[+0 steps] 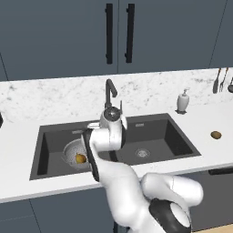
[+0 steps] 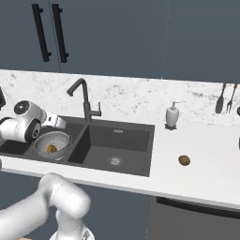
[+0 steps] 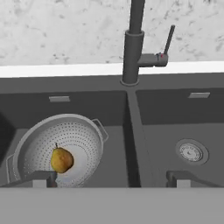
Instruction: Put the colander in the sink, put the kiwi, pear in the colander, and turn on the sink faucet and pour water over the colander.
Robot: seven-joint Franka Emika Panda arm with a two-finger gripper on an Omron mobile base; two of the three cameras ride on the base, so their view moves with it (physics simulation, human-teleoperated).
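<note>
With the end effector (image 3: 111, 178) spread empty over the sink (image 3: 131, 113), the small, firm, light kiwi (image 2: 184, 160) on the right bench (image 2: 206, 173) is judged best gripped across its middle.

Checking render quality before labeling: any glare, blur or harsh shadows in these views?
Left base view: flat, even light, no glare; the arm blocks part of the colander. Right base view: sharp, soft shading in the sink basins, kiwi casts only a faint shadow. Hand view: crisp; pear and faucet in focus, with a dark shadow at the left basin's edge.
</note>
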